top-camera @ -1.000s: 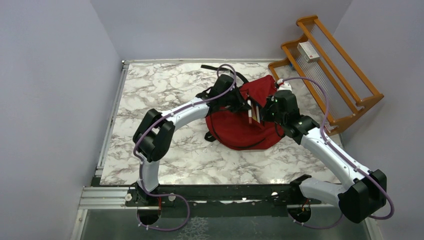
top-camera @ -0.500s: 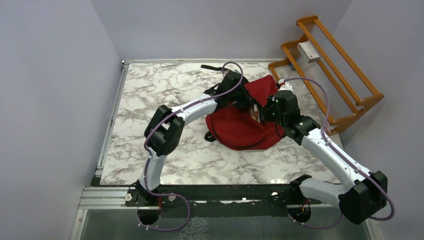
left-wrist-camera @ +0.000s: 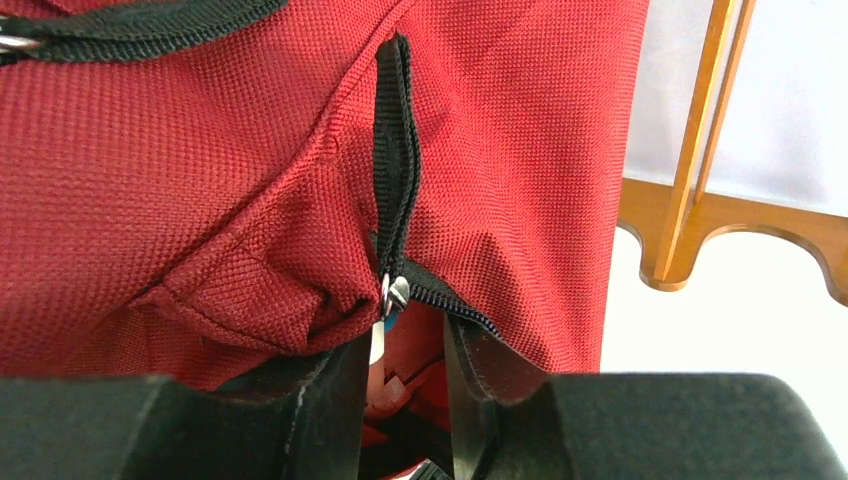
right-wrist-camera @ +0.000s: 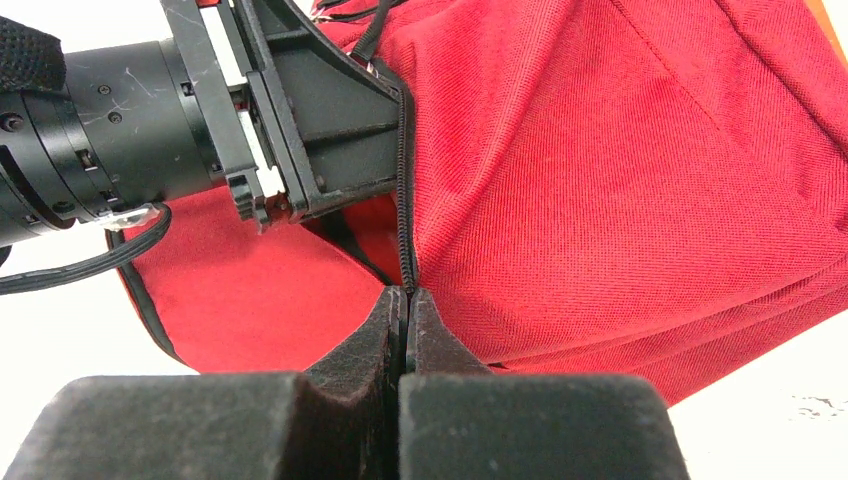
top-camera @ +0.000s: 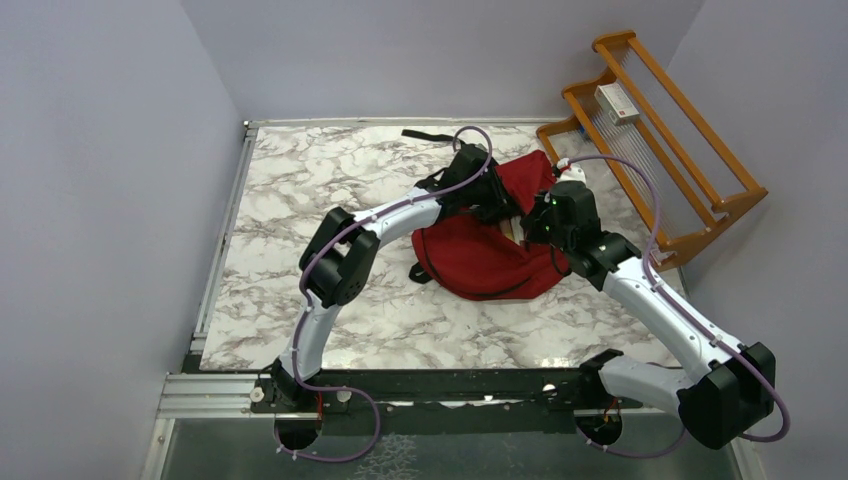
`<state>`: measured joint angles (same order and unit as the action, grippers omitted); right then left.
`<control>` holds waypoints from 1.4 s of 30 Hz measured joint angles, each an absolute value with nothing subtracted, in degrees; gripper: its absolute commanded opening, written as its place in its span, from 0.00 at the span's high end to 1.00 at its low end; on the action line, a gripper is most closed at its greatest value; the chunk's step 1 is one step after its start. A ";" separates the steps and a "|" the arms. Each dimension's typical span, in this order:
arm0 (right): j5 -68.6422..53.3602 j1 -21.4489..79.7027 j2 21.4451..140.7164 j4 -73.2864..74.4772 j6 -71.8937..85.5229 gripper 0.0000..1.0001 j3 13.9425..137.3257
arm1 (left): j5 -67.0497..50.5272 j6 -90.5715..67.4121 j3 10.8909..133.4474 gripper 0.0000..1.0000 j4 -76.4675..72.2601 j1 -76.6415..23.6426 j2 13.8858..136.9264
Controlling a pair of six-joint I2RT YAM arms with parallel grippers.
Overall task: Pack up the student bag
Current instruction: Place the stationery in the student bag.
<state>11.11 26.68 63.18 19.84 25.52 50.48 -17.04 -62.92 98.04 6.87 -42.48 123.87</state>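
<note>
The student bag (top-camera: 480, 262) lies slumped on the marble table (top-camera: 300, 190), toward its far right part, close to a wooden rack (top-camera: 690, 150) that stands at the right edge. The red fabric is bunched up at the far end, where the black zip (right-wrist-camera: 404, 200) runs along an opened edge. A metal zip pull (left-wrist-camera: 396, 292) hangs below a black strap (left-wrist-camera: 396, 140) right at that opening.

The right arm (top-camera: 650, 295) reaches in from the right; its jaws are clenched together on the zip edge of the bag. The left arm (top-camera: 390, 215) comes across from the left, its jaws poked into the opening with a narrow gap between them. Something pale sits in that gap, but whether they grip it I cannot tell.

A small white box (top-camera: 617, 103) rests on the upper part of the rack
</note>
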 measured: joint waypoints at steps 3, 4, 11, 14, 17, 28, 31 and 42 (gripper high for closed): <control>11.11 26.68 63.18 19.84 25.50 0.99 50.48 | -17.06 -62.00 98.04 0.64 7.27 -42.46 123.85; 11.11 26.68 63.18 19.84 25.50 0.99 50.48 | -17.06 -61.60 98.04 0.64 7.53 -42.46 123.83; 11.09 26.68 63.18 19.84 25.41 1.00 50.48 | -16.84 -57.69 94.19 0.66 9.26 -42.46 118.74; 10.83 26.68 63.35 19.81 24.97 1.00 50.50 | -16.25 -55.16 89.36 0.67 9.47 -42.33 112.75; 9.56 26.68 64.40 19.49 24.14 1.00 50.50 | -15.18 -53.28 84.05 0.67 8.71 -42.06 106.45; 1.93 26.68 75.37 18.59 19.68 1.00 52.77 | -9.28 -47.94 72.14 0.67 7.46 -35.68 94.59; 0.71 26.68 78.26 18.46 18.68 0.98 54.02 | -8.95 -47.13 71.48 0.67 8.03 -33.41 94.61; -0.78 26.68 80.99 18.87 15.86 0.68 57.32 | -11.35 -42.26 73.23 0.65 7.20 -32.29 96.42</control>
<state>-0.78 26.68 80.99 18.87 15.86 57.32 -11.35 -42.26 73.23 7.20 -32.29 96.42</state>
